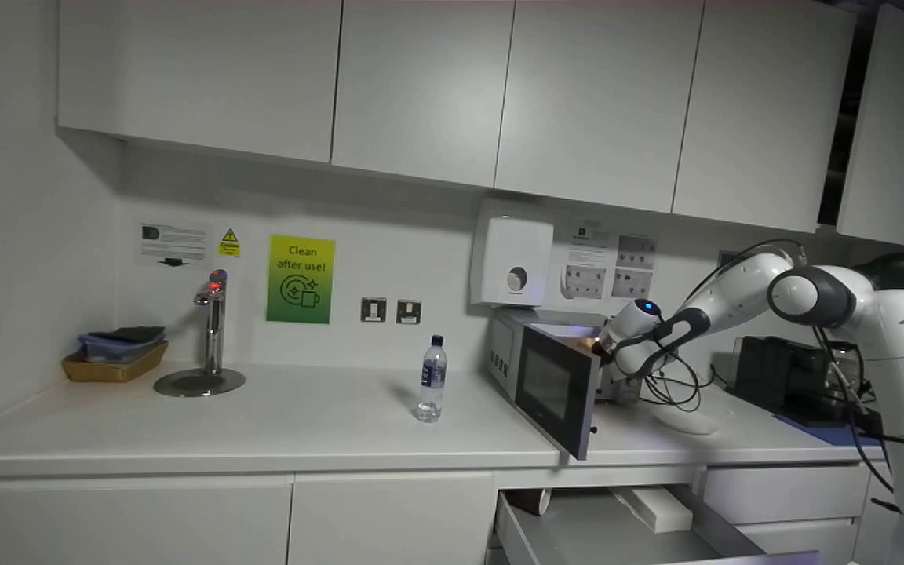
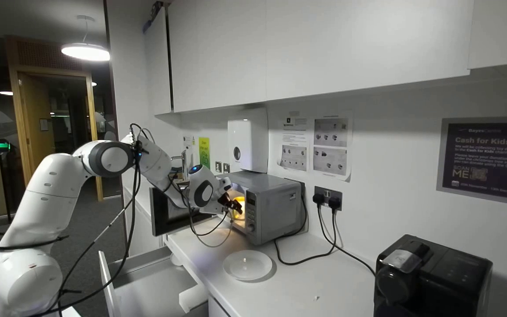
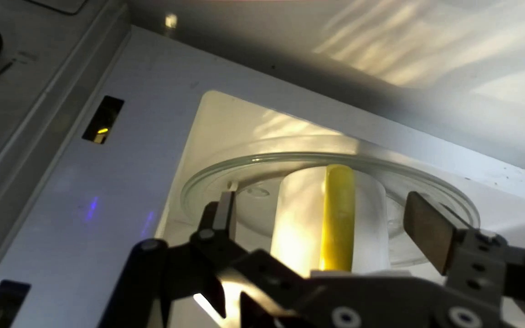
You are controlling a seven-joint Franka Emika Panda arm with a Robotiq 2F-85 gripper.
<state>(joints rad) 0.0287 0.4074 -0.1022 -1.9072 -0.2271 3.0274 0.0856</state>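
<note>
In the wrist view, a white mug (image 3: 296, 218) with a yellow handle (image 3: 339, 214) stands on the glass turntable (image 3: 203, 182) inside the lit microwave. My gripper (image 3: 324, 216) is open, one finger on each side of the mug with a visible gap both ways. The handle faces the camera between the fingers; the mug's upper part is hidden behind the gripper body. An exterior view shows the gripper (image 2: 232, 204) at the mouth of the grey microwave (image 2: 275, 209), with a bit of the yellow mug (image 2: 239, 206) beyond it. The microwave door (image 1: 552, 384) is swung wide.
A water bottle (image 1: 431, 388) stands on the counter left of the microwave. On its other side lie a white plate (image 2: 253, 268), power cables (image 2: 297, 263) and a black coffee machine (image 2: 447, 268). Below the counter a drawer (image 1: 577, 537) is pulled out, with a paper-towel dispenser (image 1: 513, 255) above the microwave.
</note>
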